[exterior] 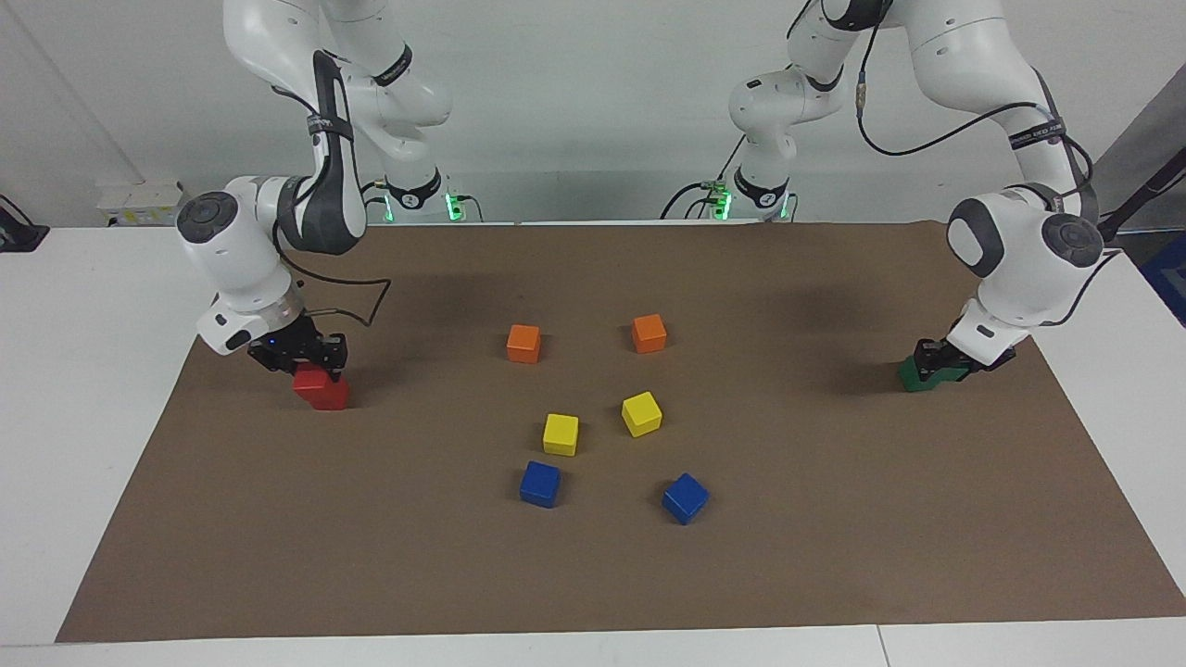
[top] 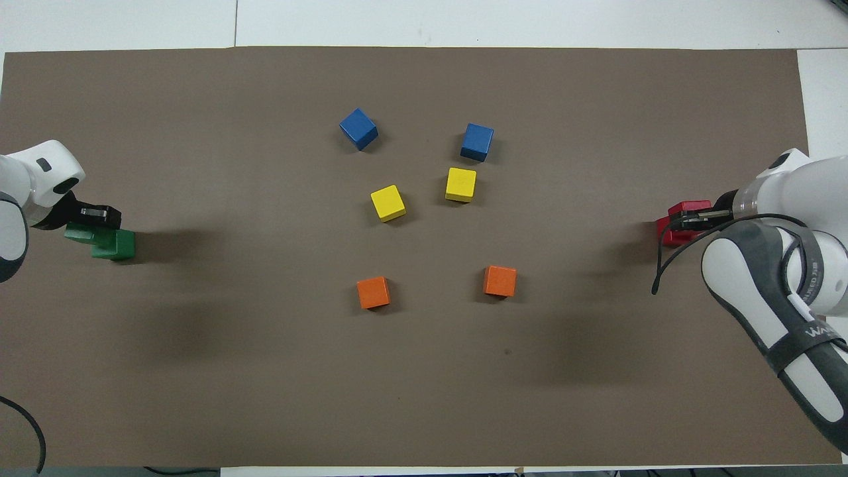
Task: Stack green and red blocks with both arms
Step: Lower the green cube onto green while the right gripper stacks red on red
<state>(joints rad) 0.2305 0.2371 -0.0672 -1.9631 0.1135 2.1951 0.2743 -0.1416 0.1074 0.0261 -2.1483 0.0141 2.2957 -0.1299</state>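
Note:
Toward the right arm's end of the mat, my right gripper (exterior: 310,359) (top: 695,217) is low over two red blocks. Its fingers are closed around the upper red block (top: 689,208), which sits on or just above the lower red block (exterior: 322,391) (top: 669,233). Toward the left arm's end, my left gripper (exterior: 938,359) (top: 93,215) is equally low. Its fingers are closed around the upper green block (top: 79,233) (exterior: 947,372), which is on or just above the lower green block (exterior: 915,376) (top: 114,244). I cannot tell whether the upper blocks rest on the lower ones.
In the middle of the brown mat (exterior: 593,574) lie two orange cubes (exterior: 523,343) (exterior: 649,333), two yellow cubes (exterior: 561,434) (exterior: 641,413) and two blue cubes (exterior: 540,484) (exterior: 685,497). White table surrounds the mat.

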